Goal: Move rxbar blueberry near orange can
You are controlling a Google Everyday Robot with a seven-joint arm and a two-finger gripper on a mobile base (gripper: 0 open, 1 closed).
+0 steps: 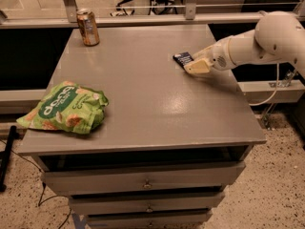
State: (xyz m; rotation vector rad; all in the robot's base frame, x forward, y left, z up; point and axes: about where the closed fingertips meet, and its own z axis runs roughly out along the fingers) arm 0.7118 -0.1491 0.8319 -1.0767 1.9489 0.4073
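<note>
The rxbar blueberry (181, 58) is a small dark navy bar lying flat on the grey table (143, 94), right of centre toward the back. My gripper (196, 66) reaches in from the right on a white arm and sits low over the bar's right end, partly covering it. The orange can (88, 27) stands upright at the table's far left corner, well away from the bar and the gripper.
A large green chip bag (65, 108) lies at the table's front left edge. A metal rail (157, 18) runs behind the table. Drawers (145, 180) sit below the tabletop. A cable hangs at the right by the arm.
</note>
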